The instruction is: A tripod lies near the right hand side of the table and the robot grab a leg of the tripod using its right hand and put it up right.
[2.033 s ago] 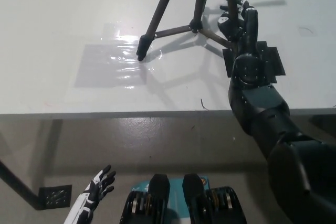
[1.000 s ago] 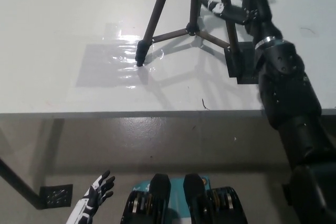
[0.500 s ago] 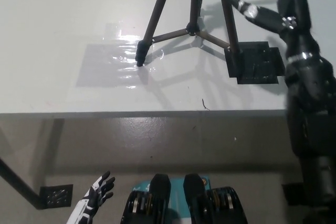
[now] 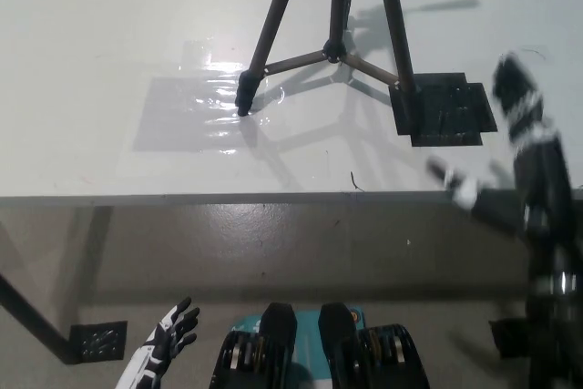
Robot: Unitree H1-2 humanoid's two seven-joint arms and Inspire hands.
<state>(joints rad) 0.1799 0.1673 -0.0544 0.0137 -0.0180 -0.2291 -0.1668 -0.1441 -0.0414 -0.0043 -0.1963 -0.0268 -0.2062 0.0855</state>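
The black right hand (image 4: 524,107), blurred at the surface's (image 4: 109,34) right edge, grasps nothing; whether its fingers are spread I cannot tell. The tripod (image 4: 333,38) stands upright near the surface's middle. The white left hand (image 4: 173,330) rests below the near edge, released, fingers spread.

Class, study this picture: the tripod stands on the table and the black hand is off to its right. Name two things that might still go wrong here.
1. The tripod stands free; one foot rests on a shiny clear sheet, another at the edge of a black patch. It might slip or rock.
2. The right hand is blurred in motion beside the table edge, so a stray swing might clip the nearest leg. The left hand rests low, too far to help.
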